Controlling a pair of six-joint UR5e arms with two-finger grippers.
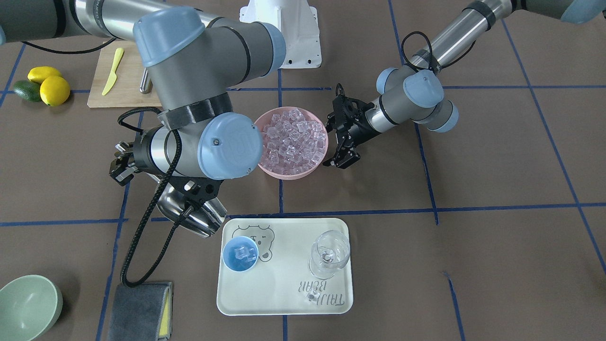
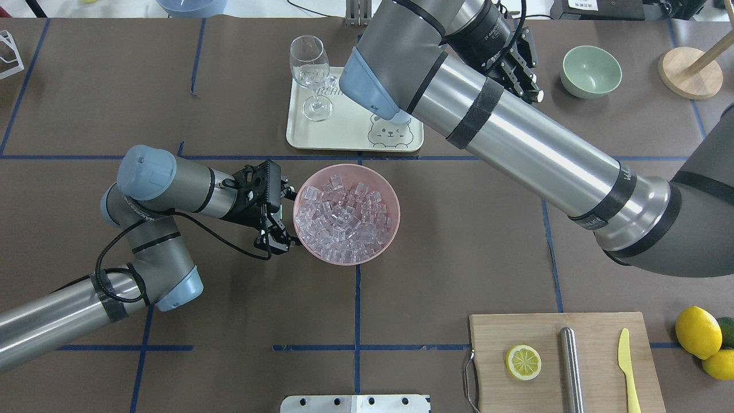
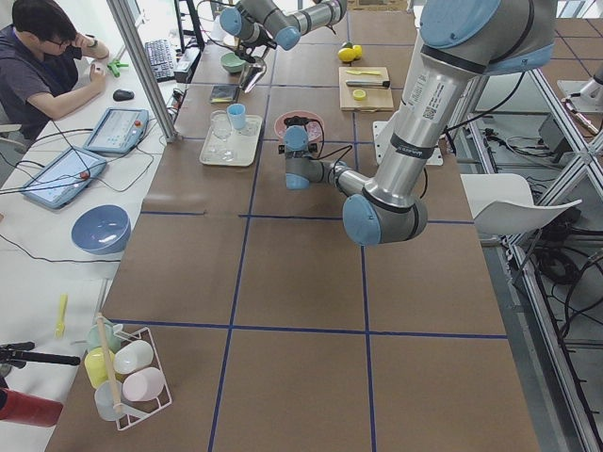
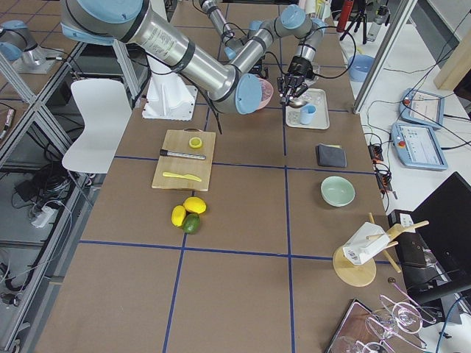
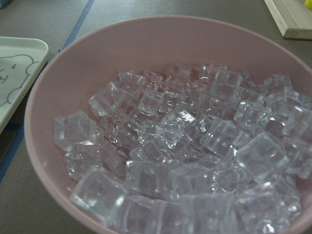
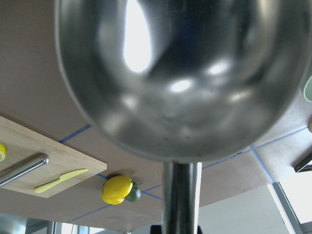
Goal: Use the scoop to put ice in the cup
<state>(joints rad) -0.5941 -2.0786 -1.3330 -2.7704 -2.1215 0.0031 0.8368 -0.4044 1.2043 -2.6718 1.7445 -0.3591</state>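
Mirror-glossy steel scoop (image 6: 185, 73), glassy clear ice (image 5: 195, 161), smooth pink plastic bowl (image 5: 146, 46), matt brown table (image 2: 459, 241)

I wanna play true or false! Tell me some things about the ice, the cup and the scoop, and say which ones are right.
1. The pink bowl is full of ice. True.
2. The cup is empty. False: a few cubes sit in it.
3. The scoop lies in the pink bowl. False: it is outside the bowl, beside the tray, near the cup.
4. One loose cube lies on the tray. True.
5. The glass has tipped over. False: it stands upright on the tray.
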